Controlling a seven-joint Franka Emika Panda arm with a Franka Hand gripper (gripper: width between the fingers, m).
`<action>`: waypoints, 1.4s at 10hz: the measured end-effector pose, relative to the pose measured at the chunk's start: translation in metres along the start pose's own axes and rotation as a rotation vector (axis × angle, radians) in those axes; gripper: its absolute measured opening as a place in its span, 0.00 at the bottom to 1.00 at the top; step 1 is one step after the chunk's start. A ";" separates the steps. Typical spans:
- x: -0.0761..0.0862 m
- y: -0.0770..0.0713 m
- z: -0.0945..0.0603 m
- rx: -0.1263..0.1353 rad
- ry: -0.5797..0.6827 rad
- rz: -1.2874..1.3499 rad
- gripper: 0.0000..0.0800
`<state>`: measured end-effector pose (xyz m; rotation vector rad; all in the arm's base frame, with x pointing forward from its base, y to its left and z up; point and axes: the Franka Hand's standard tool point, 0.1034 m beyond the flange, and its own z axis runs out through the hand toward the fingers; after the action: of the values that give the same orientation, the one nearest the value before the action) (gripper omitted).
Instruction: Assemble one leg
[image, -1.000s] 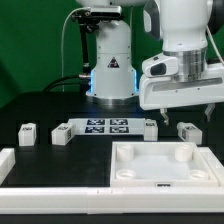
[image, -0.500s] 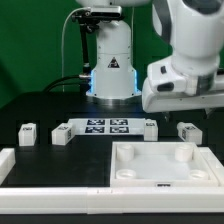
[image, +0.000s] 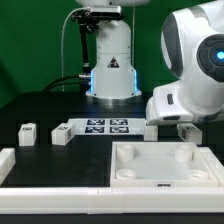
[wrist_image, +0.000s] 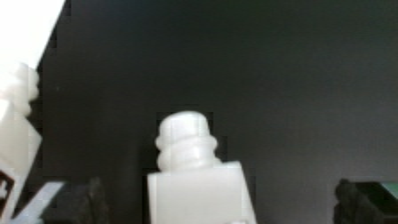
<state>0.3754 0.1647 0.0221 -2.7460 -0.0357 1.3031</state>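
The tool (wrist_image: 205, 200) has stayed at about the same height over the last second and the arm (image: 200, 60) has rolled above it. The jaws stand wide, one on each side of the leg (wrist_image: 196, 165), with a gap at both faces; nothing is gripped. The leg lies on its side on the worktop (image: 40, 110), threaded end towards the robot base, at the exterior view's right. Judgement: the pre-grasp position is reached and closing comes next. The tray-like piece (image: 150, 147) lies just beside the leg. The marker board (image: 105, 126) and another leg (image: 150, 127) are near. Two spare legs (image: 28, 133) lie well apart.
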 end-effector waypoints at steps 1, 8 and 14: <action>0.000 0.000 0.000 0.000 0.001 -0.014 0.81; 0.005 -0.003 0.003 0.001 -0.005 -0.041 0.65; 0.006 -0.001 0.003 0.002 -0.006 -0.050 0.36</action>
<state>0.3767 0.1659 0.0161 -2.7213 -0.1024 1.2975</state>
